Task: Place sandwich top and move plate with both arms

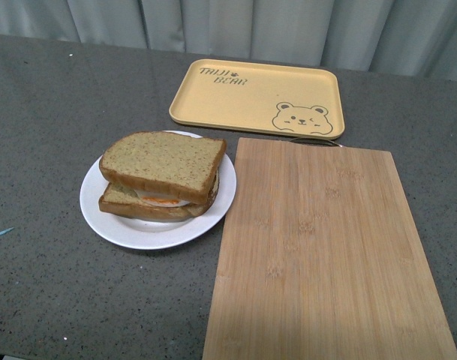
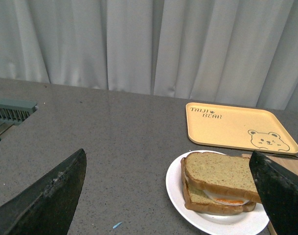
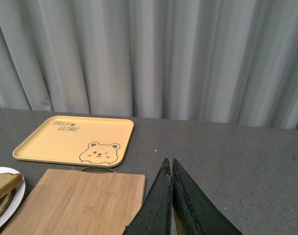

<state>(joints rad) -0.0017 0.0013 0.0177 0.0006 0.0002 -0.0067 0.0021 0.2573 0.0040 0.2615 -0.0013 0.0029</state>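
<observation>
Left hand [image 2: 167, 152] and right hand [image 3: 170, 161] are tapered, matte black.

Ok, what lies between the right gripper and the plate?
The wooden cutting board lies between the right gripper and the plate, as the right wrist view shows.

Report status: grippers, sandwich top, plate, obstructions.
Left gripper open, right gripper shut, both empty, neither touching the plate. Sandwich top seated on the stack on the plate. Cutting board close against plate's right rim.

The tan sandwich top [image 1: 164, 161] lies on the lower slice [image 1: 123, 201] upon the white plate [image 1: 138, 231].
</observation>
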